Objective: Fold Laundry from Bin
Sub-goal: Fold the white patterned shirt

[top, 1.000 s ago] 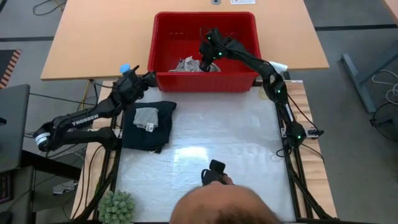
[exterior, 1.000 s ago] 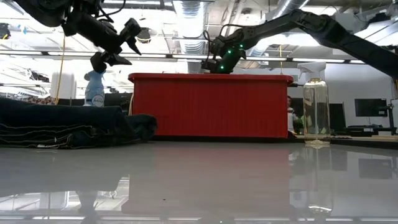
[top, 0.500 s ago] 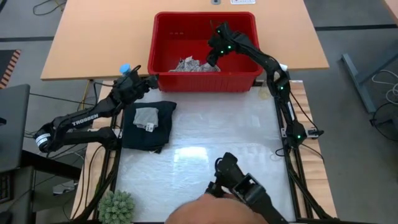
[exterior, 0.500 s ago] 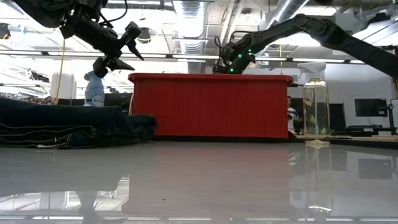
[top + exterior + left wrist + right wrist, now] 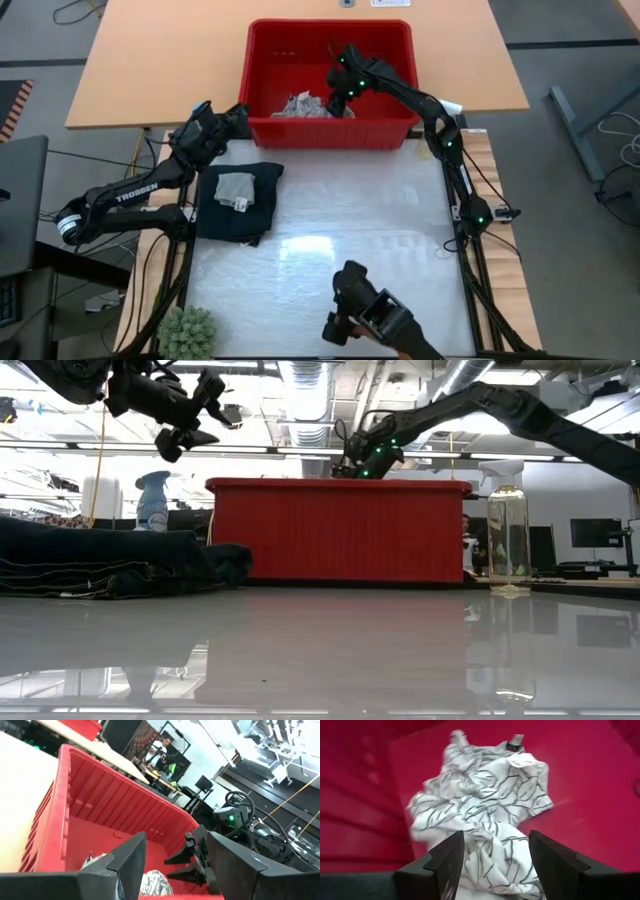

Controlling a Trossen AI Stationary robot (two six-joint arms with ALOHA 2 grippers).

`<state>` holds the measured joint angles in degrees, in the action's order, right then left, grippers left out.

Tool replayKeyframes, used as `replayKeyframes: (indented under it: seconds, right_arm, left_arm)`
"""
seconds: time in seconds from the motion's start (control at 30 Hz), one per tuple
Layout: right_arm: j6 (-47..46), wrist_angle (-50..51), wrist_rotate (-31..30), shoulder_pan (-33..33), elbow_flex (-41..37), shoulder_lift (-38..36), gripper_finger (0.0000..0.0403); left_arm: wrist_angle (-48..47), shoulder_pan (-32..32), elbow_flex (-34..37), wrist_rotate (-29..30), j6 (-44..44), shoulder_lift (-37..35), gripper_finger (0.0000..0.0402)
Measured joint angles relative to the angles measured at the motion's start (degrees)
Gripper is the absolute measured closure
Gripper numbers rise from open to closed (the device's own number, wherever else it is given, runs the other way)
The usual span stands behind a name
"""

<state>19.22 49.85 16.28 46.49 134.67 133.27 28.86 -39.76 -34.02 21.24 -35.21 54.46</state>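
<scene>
Laundry is seen in two places: a white leaf-print cloth (image 5: pixel 312 104) lies crumpled on the floor of the red bin (image 5: pixel 395 128), toward its near wall, while dark trousers (image 5: pixel 255 205) are laid folded on the white bench (image 5: pixel 370 215) close to its left edge, with a small grey cloth (image 5: pixel 235 188) resting on top of them. The right arm is stretched from the bench's right edge up and over the bin's near right corner, its wrist bent downward so that the right gripper (image 5: pixel 494 847) is held just above the leaf-print cloth; its fingers are parted on either side of the cloth and nothing is gripped between them. The left arm is extended from the left edge toward the bin's near left corner, raised well above the bench, and the left gripper (image 5: pixel 232 117) is pointed into the bin from outside its wall, fingers half open and empty.
</scene>
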Motion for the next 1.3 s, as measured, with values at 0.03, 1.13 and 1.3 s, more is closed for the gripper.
replayKeyframes:
  seconds: [0.03, 1.13, 1.3]
  right_arm:
    - [0.74, 0.9, 0.07, -0.35, 0.0, -0.01, 0.0154]
    - [7.15, -2.18, -2.73, -5.07, 0.35, -15.64, 0.0154]
    - [6.23, -1.96, -2.89, -3.85, 0.35, -20.43, 0.0154]
  left_arm:
    - [0.29, -0.01, 0.0, -0.26, 0.63, 0.0, 0.0203]
    - [-23.52, -0.22, -42.09, -14.94, 24.94, 30.8, 0.0203]
    - [-43.38, -1.95, -65.93, -15.64, 36.56, 47.71, 0.0203]
